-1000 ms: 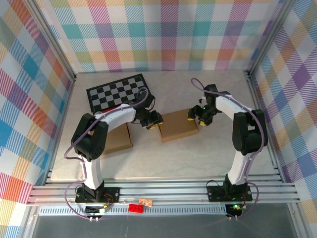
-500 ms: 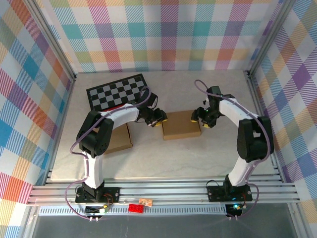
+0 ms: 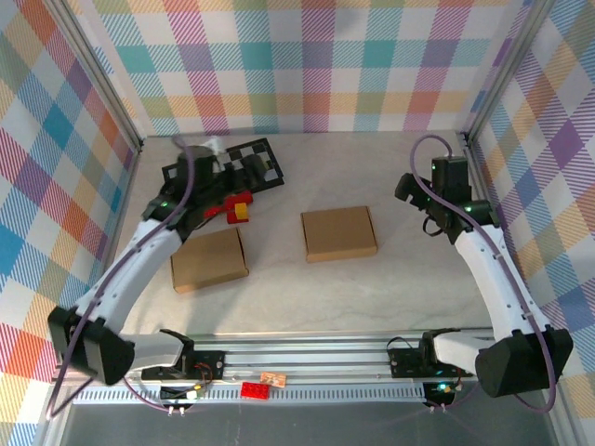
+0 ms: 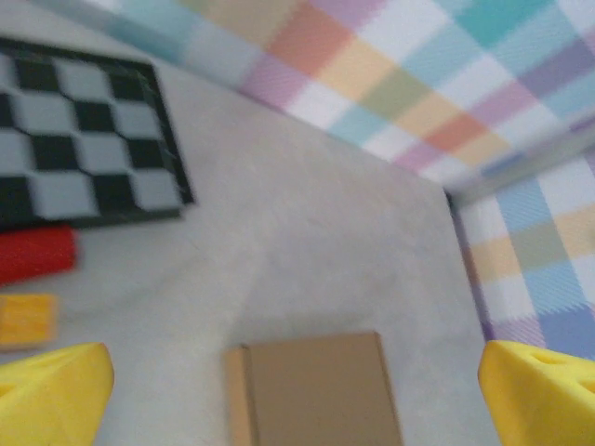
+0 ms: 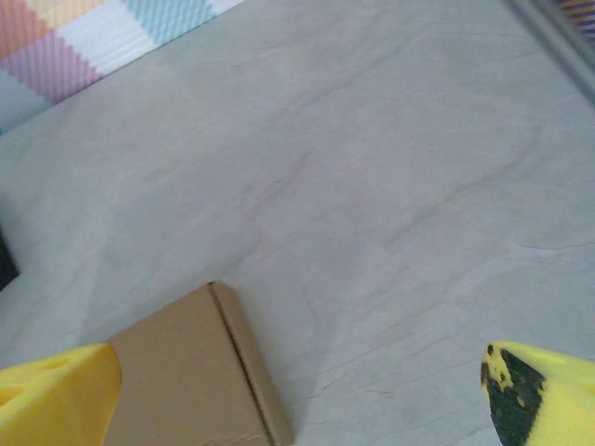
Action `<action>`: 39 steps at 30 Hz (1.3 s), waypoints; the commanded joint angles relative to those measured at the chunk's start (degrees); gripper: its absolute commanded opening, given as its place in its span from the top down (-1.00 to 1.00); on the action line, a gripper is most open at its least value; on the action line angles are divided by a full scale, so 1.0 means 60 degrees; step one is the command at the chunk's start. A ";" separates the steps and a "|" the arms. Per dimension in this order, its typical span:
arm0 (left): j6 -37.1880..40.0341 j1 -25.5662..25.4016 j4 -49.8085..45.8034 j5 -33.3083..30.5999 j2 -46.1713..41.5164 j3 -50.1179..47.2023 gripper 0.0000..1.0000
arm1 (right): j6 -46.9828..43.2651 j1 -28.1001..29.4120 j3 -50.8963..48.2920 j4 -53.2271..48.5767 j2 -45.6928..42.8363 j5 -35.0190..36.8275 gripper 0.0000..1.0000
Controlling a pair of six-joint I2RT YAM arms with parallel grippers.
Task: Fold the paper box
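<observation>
Paper box (image 3: 339, 232): flat, closed.
Left gripper (image 4: 297, 395): jaws wide apart, left of box.
Right gripper (image 5: 297, 395): jaws wide apart, seemingly right of box.

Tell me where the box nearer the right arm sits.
Top view: the box lies flat mid-table, right of the second cardboard box and apart from it, nearer the arms than the checkerboard.

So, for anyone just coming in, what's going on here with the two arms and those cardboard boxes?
Nothing is being held right now. The left gripper and the right gripper are both open and empty, up off the table. One brown paper box lies flat and closed in the middle of the table, touched by neither gripper. A second paper box lies flat further to the left, in front of a checkerboard.
</observation>
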 commanded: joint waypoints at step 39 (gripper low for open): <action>0.4801 0.2856 1.2067 -0.2359 0.3010 -0.8068 -1.00 | -0.4168 -0.1176 -0.7502 1.5045 0.3404 -0.1811 -0.97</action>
